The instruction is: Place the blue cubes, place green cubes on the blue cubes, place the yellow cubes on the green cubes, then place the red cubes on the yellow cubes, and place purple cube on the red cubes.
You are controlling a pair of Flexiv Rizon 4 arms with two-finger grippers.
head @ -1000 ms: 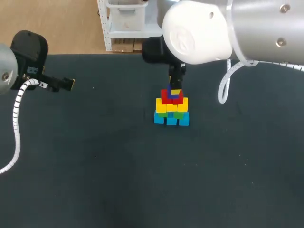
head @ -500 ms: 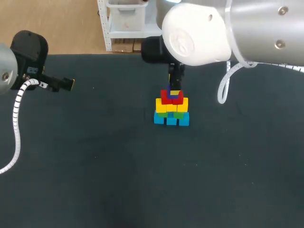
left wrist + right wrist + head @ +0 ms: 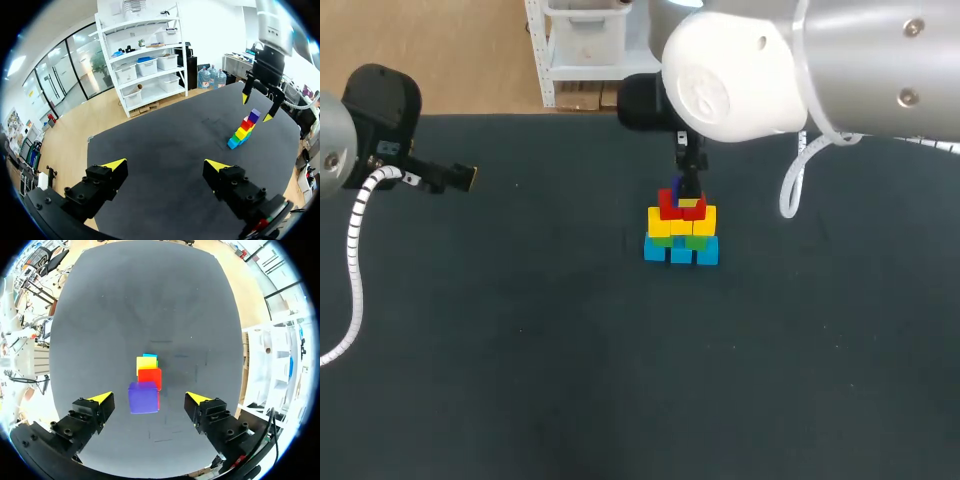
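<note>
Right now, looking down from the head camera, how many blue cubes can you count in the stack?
3 blue cubes show, side by side in the bottom row under the green cubes: left end, middle, right end. Others may be hidden behind them.

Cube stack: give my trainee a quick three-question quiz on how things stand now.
1. True or false: the right gripper is shut on the purple cube.
2. Which cubes lie directly under the purple cube? A green, B red, C blue.
3. Fill in: the left gripper is ___, far from the stack.
Key: 1 false, it is open; 2 B, red cubes; 3 open.
</note>
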